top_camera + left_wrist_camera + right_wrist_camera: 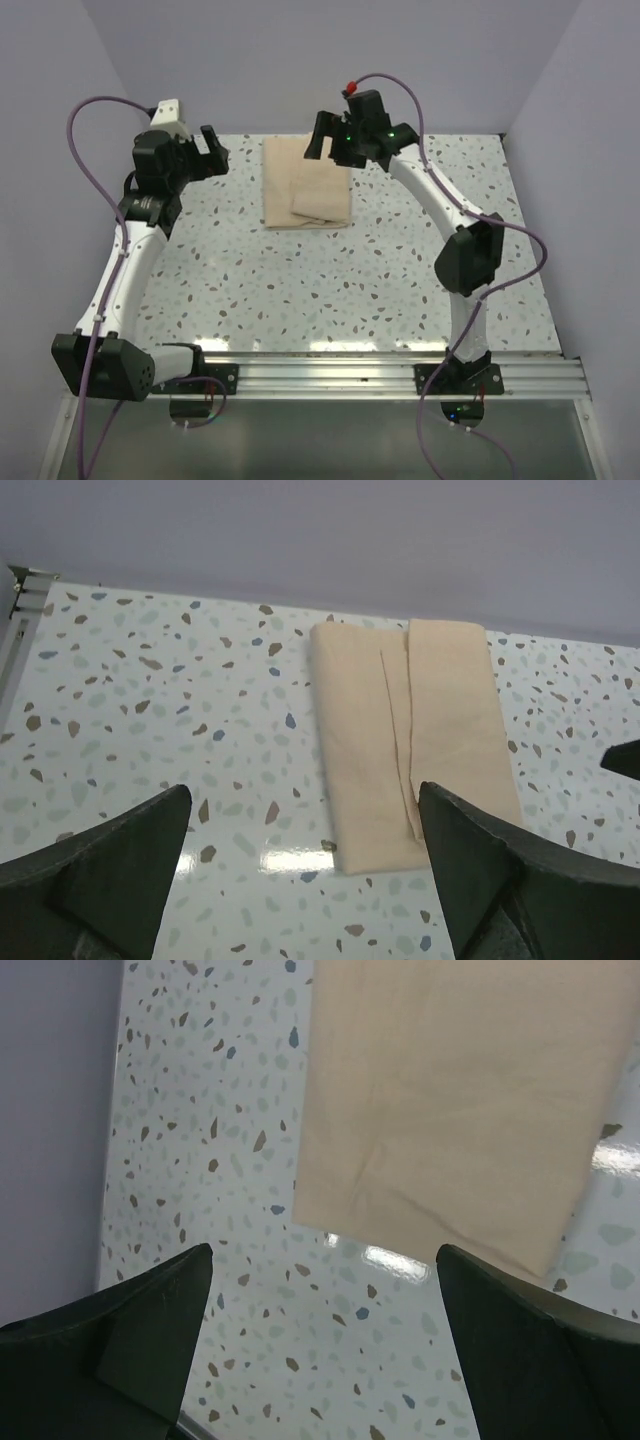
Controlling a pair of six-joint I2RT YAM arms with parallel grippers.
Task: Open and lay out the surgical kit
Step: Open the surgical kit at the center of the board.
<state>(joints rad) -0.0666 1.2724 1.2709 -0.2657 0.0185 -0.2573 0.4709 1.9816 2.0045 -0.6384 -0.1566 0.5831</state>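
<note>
We see the surgical kit (307, 195) as a flat, tan packet of paper-like sheet, folded shut. It is a rectangle with its long side running away from the arm bases. It lies flat on the speckled bench (300, 290), close to the far edge and a little left of the middle. On its top the flaps overlap, and one folded edge (396, 730) runs along the length. The surface (450, 1110) shows soft creases.

We see a plain tan folded paper-like wrap sheet (306, 185) and a glossy white tabletop (300, 285) speckled brown, grey and blue. We note pale lilac walls (300, 60) and purple cables (70, 125).
</note>
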